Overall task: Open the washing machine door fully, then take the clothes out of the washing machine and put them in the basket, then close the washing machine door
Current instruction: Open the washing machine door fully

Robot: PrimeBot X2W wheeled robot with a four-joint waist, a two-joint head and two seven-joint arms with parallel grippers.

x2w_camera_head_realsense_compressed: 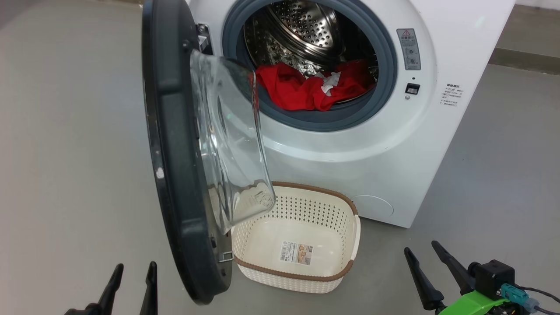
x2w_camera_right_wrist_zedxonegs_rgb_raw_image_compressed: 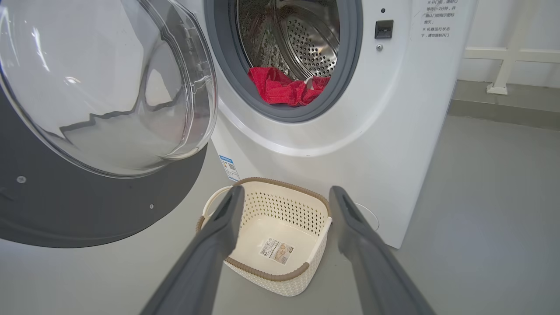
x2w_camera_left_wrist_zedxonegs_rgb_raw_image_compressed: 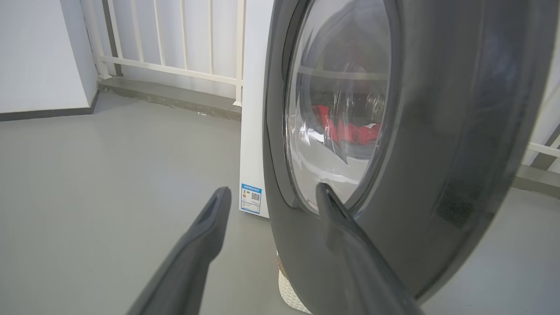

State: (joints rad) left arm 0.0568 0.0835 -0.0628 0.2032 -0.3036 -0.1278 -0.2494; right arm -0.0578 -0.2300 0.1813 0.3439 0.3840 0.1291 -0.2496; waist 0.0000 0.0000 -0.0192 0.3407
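While the head view is catching the washing machine door [x2w_camera_head_realsense_compressed: 175, 144] nearly edge-on, swung well out from the washing machine [x2w_camera_head_realsense_compressed: 437, 144], the left wrist view is looking at its glossy dark outer face, with a blue label sticker [x2w_camera_left_wrist_zedxonegs_rgb_raw_image_compressed: 251, 198] low on the machine's side and a pale railing [x2w_camera_left_wrist_zedxonegs_rgb_raw_image_compressed: 175, 43] behind. The right wrist view is facing the door's inner side, where the clear bowl window [x2w_camera_right_wrist_zedxonegs_rgb_raw_image_compressed: 100, 87] is bulging out. The clothes [x2w_camera_head_realsense_compressed: 302, 89] are lying crumpled at the front of the steel drum [x2w_camera_head_realsense_compressed: 306, 26], bright red with a white patch, spilling onto the grey rubber ring [x2w_camera_head_realsense_compressed: 332, 118]. The basket [x2w_camera_head_realsense_compressed: 306, 282] is sitting on the floor [x2w_camera_head_realsense_compressed: 65, 175] just before the machine, below the door's lower edge. The left claw [x2w_camera_head_realsense_compressed: 136, 264] is hanging near the door's outer face, fingers spread and gripping nothing; the right claw [x2w_camera_head_realsense_compressed: 420, 246] is likewise gaping, its fingers framing the basket in its own view.
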